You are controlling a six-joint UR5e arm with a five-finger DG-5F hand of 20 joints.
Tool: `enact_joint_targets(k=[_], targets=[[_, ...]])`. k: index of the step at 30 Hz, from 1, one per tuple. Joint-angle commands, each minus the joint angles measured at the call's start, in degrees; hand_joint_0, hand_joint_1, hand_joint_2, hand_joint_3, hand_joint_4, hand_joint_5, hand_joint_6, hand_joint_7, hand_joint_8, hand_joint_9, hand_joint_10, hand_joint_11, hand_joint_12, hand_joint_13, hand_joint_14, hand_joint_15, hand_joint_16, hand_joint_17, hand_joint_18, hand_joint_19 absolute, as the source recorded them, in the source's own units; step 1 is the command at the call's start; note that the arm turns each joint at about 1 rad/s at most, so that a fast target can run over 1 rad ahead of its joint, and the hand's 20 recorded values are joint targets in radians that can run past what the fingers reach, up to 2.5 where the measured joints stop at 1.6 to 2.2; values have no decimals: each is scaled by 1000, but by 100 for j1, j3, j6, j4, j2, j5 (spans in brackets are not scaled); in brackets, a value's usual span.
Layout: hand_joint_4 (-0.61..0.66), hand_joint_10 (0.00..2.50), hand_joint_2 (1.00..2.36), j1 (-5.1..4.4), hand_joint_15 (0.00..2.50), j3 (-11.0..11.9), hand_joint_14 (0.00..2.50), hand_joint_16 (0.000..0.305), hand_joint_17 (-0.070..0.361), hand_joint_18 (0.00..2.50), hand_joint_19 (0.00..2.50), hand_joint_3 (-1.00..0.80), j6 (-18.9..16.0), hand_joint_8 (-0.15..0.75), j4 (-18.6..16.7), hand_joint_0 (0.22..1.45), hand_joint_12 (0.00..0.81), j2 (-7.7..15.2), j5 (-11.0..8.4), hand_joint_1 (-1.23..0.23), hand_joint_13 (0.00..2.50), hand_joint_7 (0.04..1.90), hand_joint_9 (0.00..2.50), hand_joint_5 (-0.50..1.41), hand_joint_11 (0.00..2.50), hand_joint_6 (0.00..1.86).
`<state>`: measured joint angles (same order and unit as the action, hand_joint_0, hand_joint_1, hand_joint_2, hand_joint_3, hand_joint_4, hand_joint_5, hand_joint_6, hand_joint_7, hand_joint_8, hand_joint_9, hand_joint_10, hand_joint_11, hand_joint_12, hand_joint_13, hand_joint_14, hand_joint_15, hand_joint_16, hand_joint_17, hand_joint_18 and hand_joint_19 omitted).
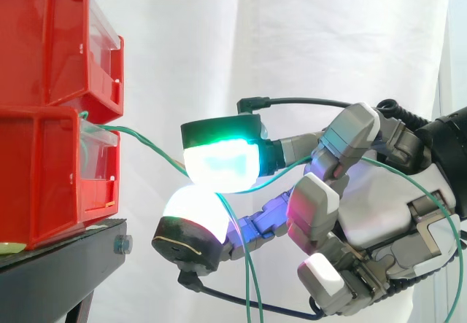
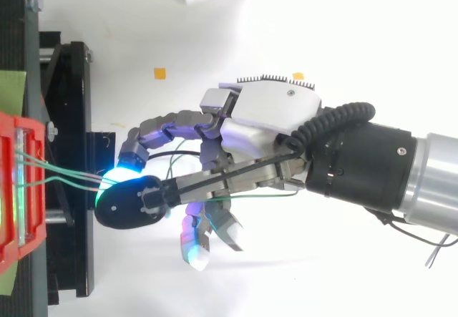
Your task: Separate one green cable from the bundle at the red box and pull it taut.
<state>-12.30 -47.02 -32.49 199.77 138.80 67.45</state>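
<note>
The upper red bin (image 1: 44, 39) sits on the lower red bin (image 1: 36, 177), both at the edge of the black stand (image 1: 58, 279) that faces the hand (image 1: 379, 206). Several green cables run together from the lower bin's front to the hand, which pinches them between two glowing fingertips (image 1: 219, 159). From above, three green strands (image 2: 68, 167) leave the bin toward these pads.
</note>
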Motion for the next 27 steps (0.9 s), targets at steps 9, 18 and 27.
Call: enact_joint_targets(k=[9, 18, 27], targets=[[83, 22, 1022, -18, 625, -115, 19, 55, 124, 1218, 436, -161, 401, 239, 510, 742, 383, -300, 22, -793, 1516, 1288, 2012, 137, 579, 505], [82, 21, 1021, -18, 628, -589, 18, 54, 122, 1207, 444, -162, 542, 236, 571, 741, 381, -705, 31, -792, 1509, 1290, 2011, 137, 588, 505], [80, 22, 1022, -18, 626, -677, 18, 54, 122, 1200, 447, -164, 621, 233, 589, 739, 384, -845, 5, -789, 1507, 1294, 2014, 137, 591, 505]])
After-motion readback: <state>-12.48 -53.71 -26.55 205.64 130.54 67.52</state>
